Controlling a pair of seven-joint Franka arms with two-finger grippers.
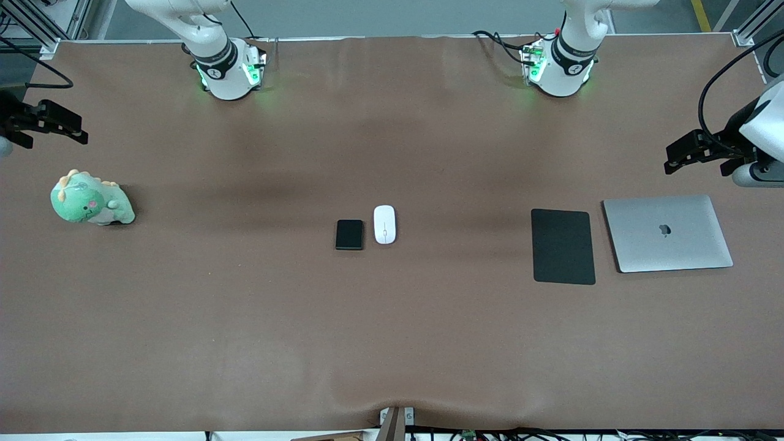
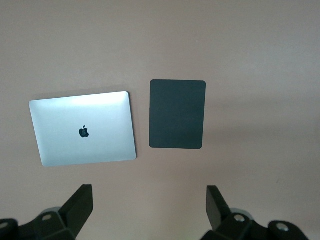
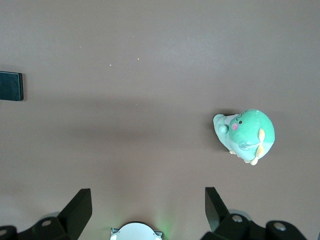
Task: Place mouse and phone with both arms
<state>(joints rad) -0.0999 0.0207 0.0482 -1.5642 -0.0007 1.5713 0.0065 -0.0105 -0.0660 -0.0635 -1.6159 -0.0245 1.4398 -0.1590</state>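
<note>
Two arms wait with nothing in hand, each parked high at its own end of the table. From the front view, the phone [image 1: 349, 234] and the mouse [image 1: 384, 224] lie just beside each other at the centre of the frame, untouched, so neither has been placed. The right gripper [image 1: 46, 125] hangs at the upper left edge over bare cloth above the green plush dinosaur [image 1: 90, 199]; the left gripper [image 1: 701, 153] sits at the right edge, over the table just above the closed silver laptop [image 1: 667, 233]. The black mouse pad [image 1: 563, 246] lies just beside the laptop, likely the mouse's spot. In the left wrist view, the left gripper [image 2: 148, 207] shows its jaws spread wide along the bottom, empty, with the laptop [image 2: 85, 129] at centre left and the mouse pad [image 2: 177, 114] beside it. In the right wrist view, the right gripper [image 3: 147, 210] is likewise spread and empty; the dinosaur [image 3: 246, 135] sits at centre right, and the phone [image 3: 11, 86] peeks in at the left edge.
</note>
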